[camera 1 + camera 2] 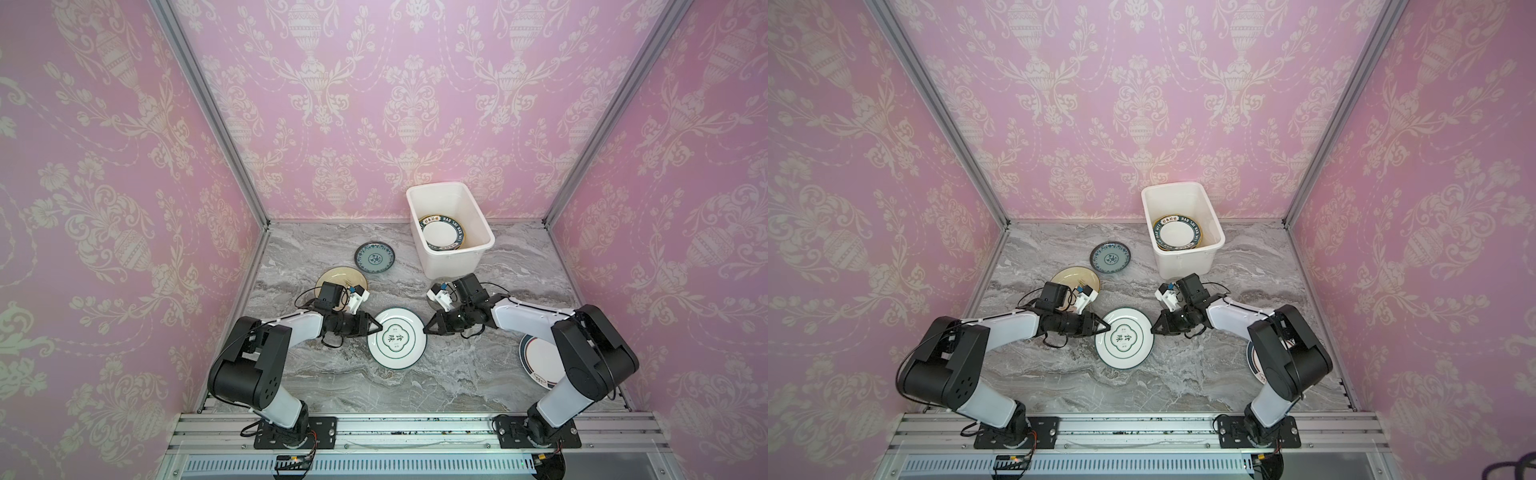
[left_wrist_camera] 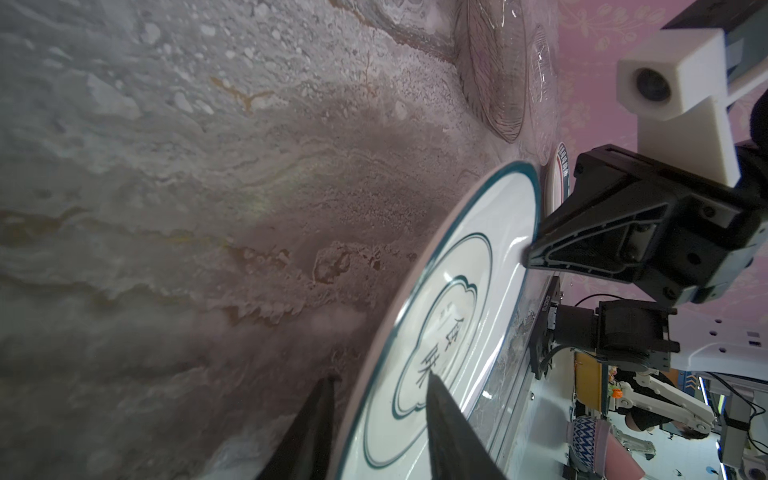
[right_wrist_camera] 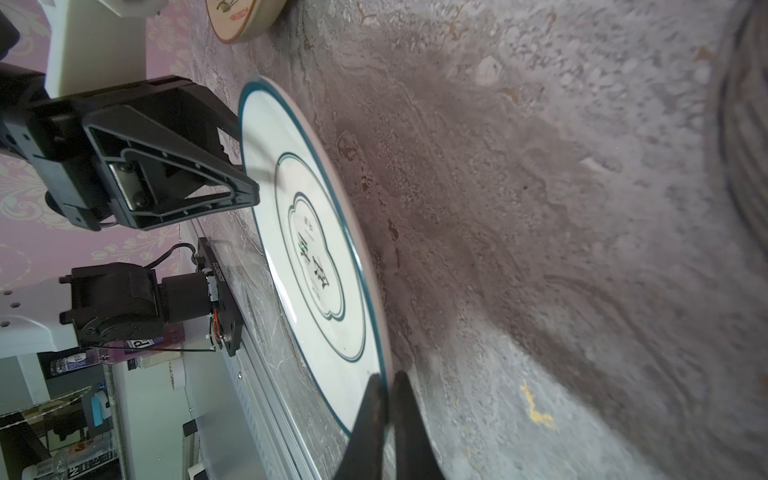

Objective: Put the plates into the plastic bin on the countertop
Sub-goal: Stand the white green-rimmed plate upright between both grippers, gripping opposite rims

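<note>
Jaws on the right arm (image 1: 523, 318) clench the right edge of a round white ceramic plate with a dark green rim and green characters at its centre (image 1: 397, 337), the fingers (image 3: 370, 415) pinching the rim from both faces. Jaws on the left arm (image 1: 291, 326) straddle the opposite, left edge, one of the fingers (image 2: 449, 432) over the glazed face and one beneath. They merely bracket the rim for now. The plate is mid-desk, its right edge apparently raised off the grey marble-patterned desk (image 1: 457, 374). It is on the near side of the deep white plastic bin (image 1: 453, 264), which stands far and right of centre with a white plate with a lettered dark rim (image 1: 441, 235) already inside.

Doing this well likely means seating the left grip fully and squarely before anything rises, since glazed ceramic held only by thin edges can slip. Both arms should then lift together at one pace, holding the plate level. If one leads, the plate may twist free. The path runs far and right, high enough to clear the bin's rolled rim, then down low over the lettered plate before either side lets go.
</note>
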